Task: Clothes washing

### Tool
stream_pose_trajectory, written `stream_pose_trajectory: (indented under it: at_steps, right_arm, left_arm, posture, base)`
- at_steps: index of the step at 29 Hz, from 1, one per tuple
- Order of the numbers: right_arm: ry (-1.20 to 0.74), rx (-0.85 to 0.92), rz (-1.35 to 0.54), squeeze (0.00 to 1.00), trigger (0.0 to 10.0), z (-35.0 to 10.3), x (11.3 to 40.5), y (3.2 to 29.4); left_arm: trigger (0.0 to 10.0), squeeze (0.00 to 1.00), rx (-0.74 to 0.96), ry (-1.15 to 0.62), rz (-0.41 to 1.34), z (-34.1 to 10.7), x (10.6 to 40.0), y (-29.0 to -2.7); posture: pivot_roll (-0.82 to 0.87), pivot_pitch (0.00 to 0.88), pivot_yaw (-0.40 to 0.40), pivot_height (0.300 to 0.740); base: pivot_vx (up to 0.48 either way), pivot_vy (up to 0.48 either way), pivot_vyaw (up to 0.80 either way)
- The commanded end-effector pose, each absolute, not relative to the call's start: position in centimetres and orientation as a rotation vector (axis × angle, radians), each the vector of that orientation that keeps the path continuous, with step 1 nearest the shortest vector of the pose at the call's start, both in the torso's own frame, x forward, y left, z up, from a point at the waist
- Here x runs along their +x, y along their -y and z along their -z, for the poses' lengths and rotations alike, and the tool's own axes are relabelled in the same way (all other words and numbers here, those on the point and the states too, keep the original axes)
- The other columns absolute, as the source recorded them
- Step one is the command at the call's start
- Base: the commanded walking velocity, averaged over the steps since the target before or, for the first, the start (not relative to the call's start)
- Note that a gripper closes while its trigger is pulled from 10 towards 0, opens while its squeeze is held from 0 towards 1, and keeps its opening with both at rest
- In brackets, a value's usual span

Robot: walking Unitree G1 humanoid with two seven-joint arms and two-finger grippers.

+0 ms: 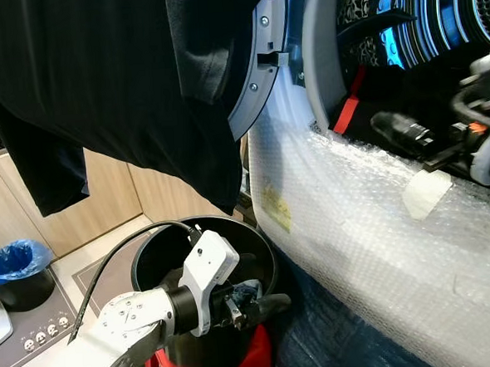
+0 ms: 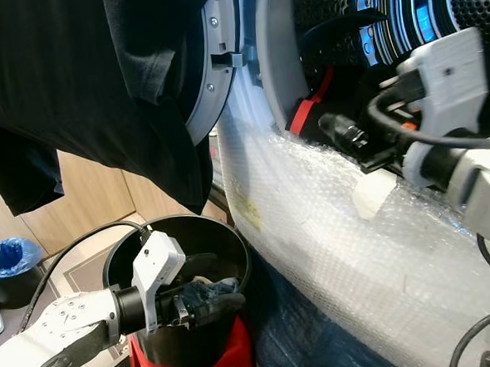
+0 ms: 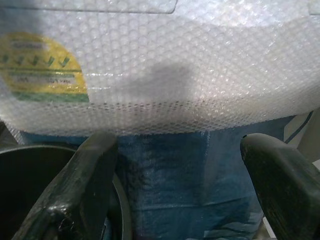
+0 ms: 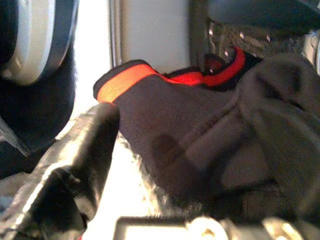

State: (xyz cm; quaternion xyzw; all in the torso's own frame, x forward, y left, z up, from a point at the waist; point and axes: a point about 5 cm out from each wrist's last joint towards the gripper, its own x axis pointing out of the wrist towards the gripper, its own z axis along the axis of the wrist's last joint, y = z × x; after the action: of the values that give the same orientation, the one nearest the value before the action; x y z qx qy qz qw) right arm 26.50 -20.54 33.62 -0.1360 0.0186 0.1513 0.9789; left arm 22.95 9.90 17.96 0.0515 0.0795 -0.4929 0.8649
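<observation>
Loading step: right gripper (image 2: 342, 132) at the washer drum mouth (image 2: 402, 24), fingers open at black-and-red garment (image 4: 200, 130); next push deeper; left gripper (image 3: 180, 200) spread empty over bucket (image 1: 149, 247).

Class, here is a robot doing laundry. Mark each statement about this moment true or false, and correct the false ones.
1. The washing machine door is open. True.
2. The black bucket stands on a red stool. True.
3. The left gripper is inside the drum. False: it is at the bucket's rim.
4. Bubble wrap covers the machine's front. True.
5. The right gripper is at the bin with the blue bag. False: it is at the drum's mouth, by a black and red garment.
</observation>
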Motion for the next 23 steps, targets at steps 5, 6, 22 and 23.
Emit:
stream_pose_trajectory:
  at_steps: [5,6,22,23]
  right_arm:
    - [-0.057,-0.423,-0.267,0.00,10.0,-33.9,27.5,21.0]
    - [-0.059,-0.432,-0.263,0.00,10.0,-33.9,27.7,21.1]
    - [-0.192,-0.781,-0.246,0.00,10.0,-34.5,30.0,23.2]
    - [-0.203,-0.786,-0.241,0.00,10.0,-34.4,30.1,23.4]
  left_arm:
    - [10.0,0.00,0.112,-0.153,1.014,-18.5,22.5,-10.1]
    - [10.0,0.00,0.111,-0.153,1.012,-18.5,22.4,-10.1]
    - [10.0,0.00,0.107,-0.160,0.992,-18.5,22.3,-10.2]
    - [10.0,0.00,0.107,-0.161,0.992,-18.5,22.3,-10.2]
  posture:
    - [-0.18,0.030,-0.076,0.740]
    - [-0.18,0.030,-0.078,0.740]
    - [-0.18,0.050,-0.082,0.740]
    - [-0.18,0.052,-0.081,0.740]
  base:
    - [0.000,0.000,0.00]
    - [0.000,0.000,0.00]
    - [0.000,0.000,0.00]
    - [0.000,0.000,0.00]
